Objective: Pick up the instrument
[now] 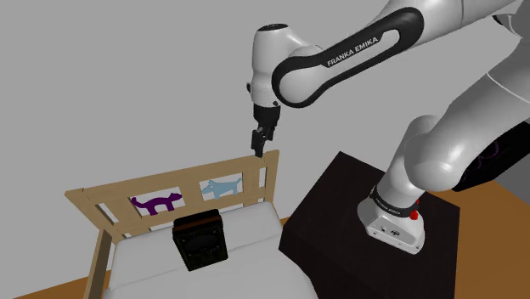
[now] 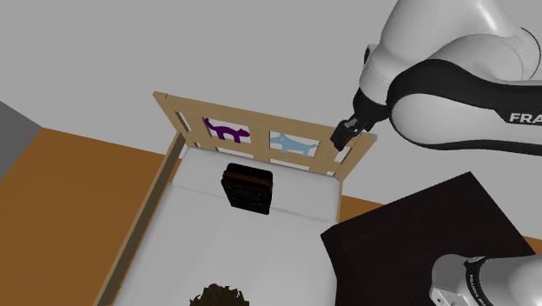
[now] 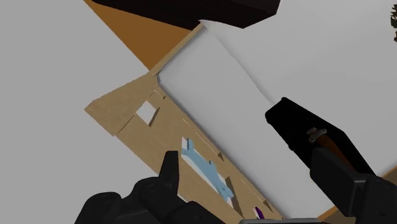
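Instrument: black boxy instrument [image 1: 200,242] on the white mattress [image 1: 255,255], near the headboard [image 1: 170,188].
Gripper: gripper [image 1: 257,149] over the headboard's corner, fingers spread, holding nothing.
Surface: pale wooden bed, animal shapes on the headboard.
Room: grey wall [image 1: 127,85], orange-brown floor [image 2: 78,182], dark stand [image 1: 340,212] beside the bed.

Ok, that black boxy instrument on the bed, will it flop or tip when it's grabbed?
Probably stiff: the instrument looks like a squared black box with firm edges. It could tip if nudged, since it seems propped up on the white mattress rather than lying flat. Its bulk suggests some weight.
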{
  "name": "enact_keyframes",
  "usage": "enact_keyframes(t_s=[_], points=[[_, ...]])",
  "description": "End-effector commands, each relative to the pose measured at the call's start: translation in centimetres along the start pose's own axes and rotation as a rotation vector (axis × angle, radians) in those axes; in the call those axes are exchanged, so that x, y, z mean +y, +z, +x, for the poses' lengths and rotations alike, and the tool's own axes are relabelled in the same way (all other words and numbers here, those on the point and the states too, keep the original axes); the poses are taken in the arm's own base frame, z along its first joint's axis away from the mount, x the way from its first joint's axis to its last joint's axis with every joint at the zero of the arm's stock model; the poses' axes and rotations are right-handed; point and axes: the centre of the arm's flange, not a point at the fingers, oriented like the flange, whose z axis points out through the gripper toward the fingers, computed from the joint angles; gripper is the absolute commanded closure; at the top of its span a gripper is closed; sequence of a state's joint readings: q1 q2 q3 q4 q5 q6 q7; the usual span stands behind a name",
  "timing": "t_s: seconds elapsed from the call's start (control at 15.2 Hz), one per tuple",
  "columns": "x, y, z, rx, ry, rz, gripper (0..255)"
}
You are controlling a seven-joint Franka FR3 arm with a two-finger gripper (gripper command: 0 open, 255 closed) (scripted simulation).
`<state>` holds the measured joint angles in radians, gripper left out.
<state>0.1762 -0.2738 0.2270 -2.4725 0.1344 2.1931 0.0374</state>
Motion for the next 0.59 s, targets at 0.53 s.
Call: enact_keyframes(t_s=[0.53], points=[[-7.3,8.9,4.4,0.007,-0.144,0.069,0]])
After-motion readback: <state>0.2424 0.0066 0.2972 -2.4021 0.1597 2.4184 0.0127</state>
